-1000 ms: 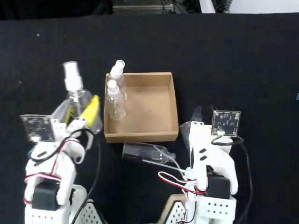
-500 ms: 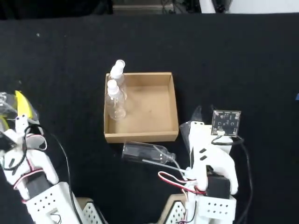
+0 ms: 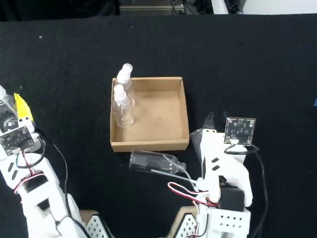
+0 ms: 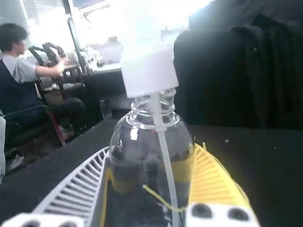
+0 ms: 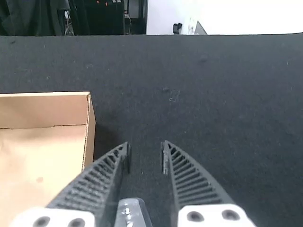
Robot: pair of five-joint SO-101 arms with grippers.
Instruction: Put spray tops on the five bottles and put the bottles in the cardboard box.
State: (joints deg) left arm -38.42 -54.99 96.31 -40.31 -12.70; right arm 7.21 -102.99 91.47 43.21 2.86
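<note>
Progress: three capped bottles stand in the box [image 3: 184, 114], against its left wall. The near bottle [image 3: 122, 106] is inside. The far bottle [image 3: 125, 75] stands at the back corner, and I cannot tell whether it is fully inside the rim. A fourth bottle [image 4: 142, 175] is in the left gripper [image 4: 152, 153], out at the table's left edge and well apart from the box, with its top [image 4: 147, 71] seated on the neck. A fifth bottle [image 3: 151, 161] lies on its side on the table [image 3: 247, 59], just in front of the box's near wall, with a thin tube [image 3: 171, 173] beside it. I cannot tell whether its top is seated. That makes five bottles counted.

Judgement: roughly halfway. Left to do: box the fourth bottle, cap or check the fifth and box it.

Jaws, left gripper: closed on the fourth bottle's body, white jaw on one side and yellow on the other, with the bottle upright between them.

Jaws, right gripper [image 5: 144, 153]: parted by a narrow gap, with nothing between the tips. It sits low over bare table just beside the box's right wall. Something clear shows at the jaw roots, and I cannot identify it.
</note>
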